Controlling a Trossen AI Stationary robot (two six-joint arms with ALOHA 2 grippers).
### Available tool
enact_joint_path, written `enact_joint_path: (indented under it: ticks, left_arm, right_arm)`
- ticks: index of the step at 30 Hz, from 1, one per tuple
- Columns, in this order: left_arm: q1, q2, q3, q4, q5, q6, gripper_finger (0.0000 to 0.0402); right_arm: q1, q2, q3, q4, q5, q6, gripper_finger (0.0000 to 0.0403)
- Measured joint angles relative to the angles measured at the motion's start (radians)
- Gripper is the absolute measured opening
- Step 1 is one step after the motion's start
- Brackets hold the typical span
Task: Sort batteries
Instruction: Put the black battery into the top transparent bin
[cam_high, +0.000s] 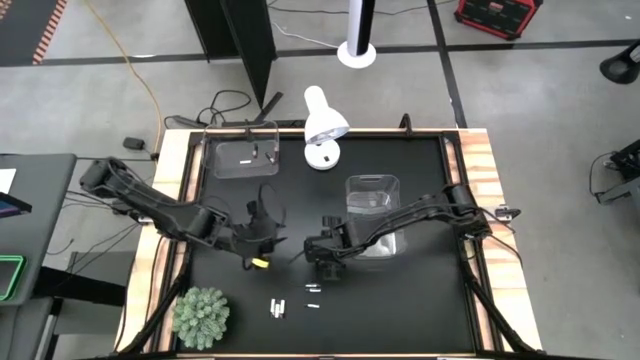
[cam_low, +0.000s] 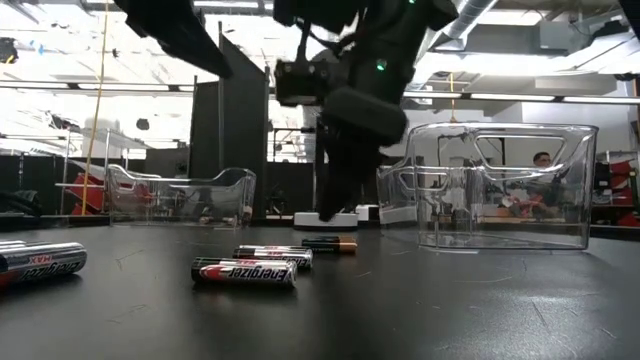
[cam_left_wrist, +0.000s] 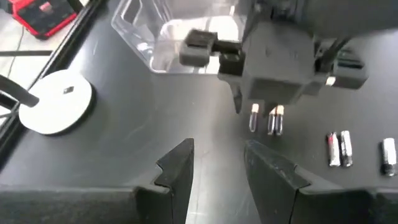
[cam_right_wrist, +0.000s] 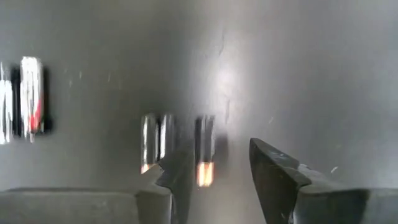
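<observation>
Several batteries lie on the black table near its near edge: two groups of about three, (cam_high: 313, 303). In the low view they show as dark Energizer cells (cam_low: 245, 272), (cam_low: 275, 255) and a copper-tipped one (cam_low: 330, 243). My right gripper (cam_high: 325, 268) hangs open just above them, pointing down. In its wrist view one copper-tipped battery (cam_right_wrist: 204, 149) lies between the open fingers (cam_right_wrist: 217, 158), close to one of them, with two more (cam_right_wrist: 155, 142) just outside. My left gripper (cam_high: 262, 238) is open (cam_left_wrist: 217, 155), left of the right one, with nothing between its fingers.
A clear bin (cam_high: 240, 158) at the far left holds a couple of batteries. A second clear bin (cam_high: 372, 215) stands beside the right arm. A white lamp (cam_high: 322, 125) sits at the far edge and a green plant ball (cam_high: 202, 315) at the near left corner. Another battery (cam_low: 40, 260) lies close to the low camera.
</observation>
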Motion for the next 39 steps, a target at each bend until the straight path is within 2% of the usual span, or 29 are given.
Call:
enact_joint_path:
  ticks: [8, 17, 21, 31, 36, 39]
  left_arm:
    - [-0.005, -0.037, -0.006, -0.024, -0.01, -0.002, 0.0135]
    - [-0.005, -0.037, -0.006, -0.028, -0.013, -0.01, 0.0135]
    - [-0.005, -0.037, -0.006, -0.026, -0.013, -0.021, 0.0135]
    - [-0.005, -0.037, -0.006, -0.024, -0.022, -0.033, 0.0135]
    - [-0.005, -0.037, -0.036, 0.023, -0.148, -0.045, 0.0135]
    - [-0.005, -0.037, -0.071, 0.061, -0.174, -0.034, 0.0135]
  right_arm:
    - [-0.004, 0.032, 0.002, -0.005, -0.062, -0.022, 0.0162]
    - [-0.017, 0.072, 0.006, -0.021, -0.066, -0.022, 0.0156]
    - [-0.02, 0.074, 0.006, -0.018, -0.065, -0.022, 0.0127]
    - [-0.021, 0.073, 0.003, -0.002, -0.06, -0.033, 0.0013]
    - [-0.021, 0.072, 0.002, 0.012, -0.054, -0.032, 0.0006]
    - [-0.021, 0.062, 0.0, 0.028, -0.049, -0.033, 0.0002]
